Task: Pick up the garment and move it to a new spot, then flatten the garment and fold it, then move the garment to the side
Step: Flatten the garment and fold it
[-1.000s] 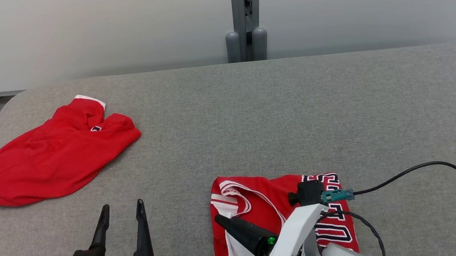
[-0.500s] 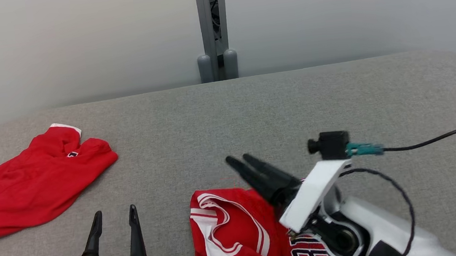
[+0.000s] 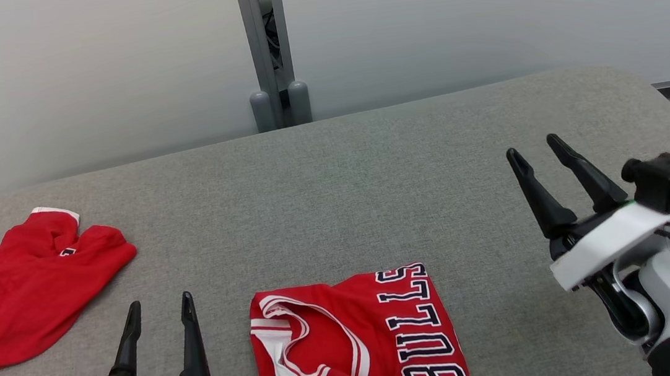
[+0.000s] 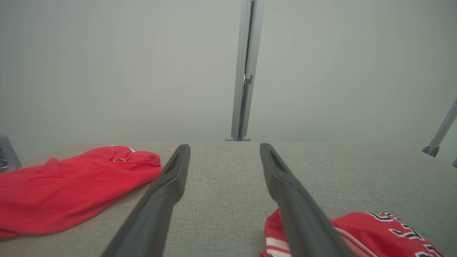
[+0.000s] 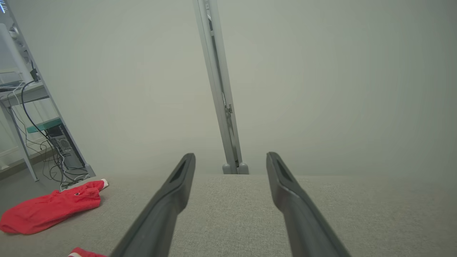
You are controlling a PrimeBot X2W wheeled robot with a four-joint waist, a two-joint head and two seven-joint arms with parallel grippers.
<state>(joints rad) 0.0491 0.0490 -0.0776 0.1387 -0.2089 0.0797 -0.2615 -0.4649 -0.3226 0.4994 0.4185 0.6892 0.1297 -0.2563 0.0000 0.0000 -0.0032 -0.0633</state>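
We judge the jersey [image 3: 357,341] to be light, soft and limp, a slick knit that would sag and spill its fold if lifted by one layer. We would pinch through every layer at its side edges, one claw to each, or else slide it flat. It lies folded on the counter [image 3: 370,165], just right of the left claw [image 3: 160,301] and well to the left of the right claw [image 3: 532,146], on its near side. The left claw sits low with its fingers pointing forward over bare counter, spread wide and empty. The right claw is raised and leans a little leftward, also spread and holding nothing. A crumpled red shirt [image 3: 29,295] lies well left of the left claw.
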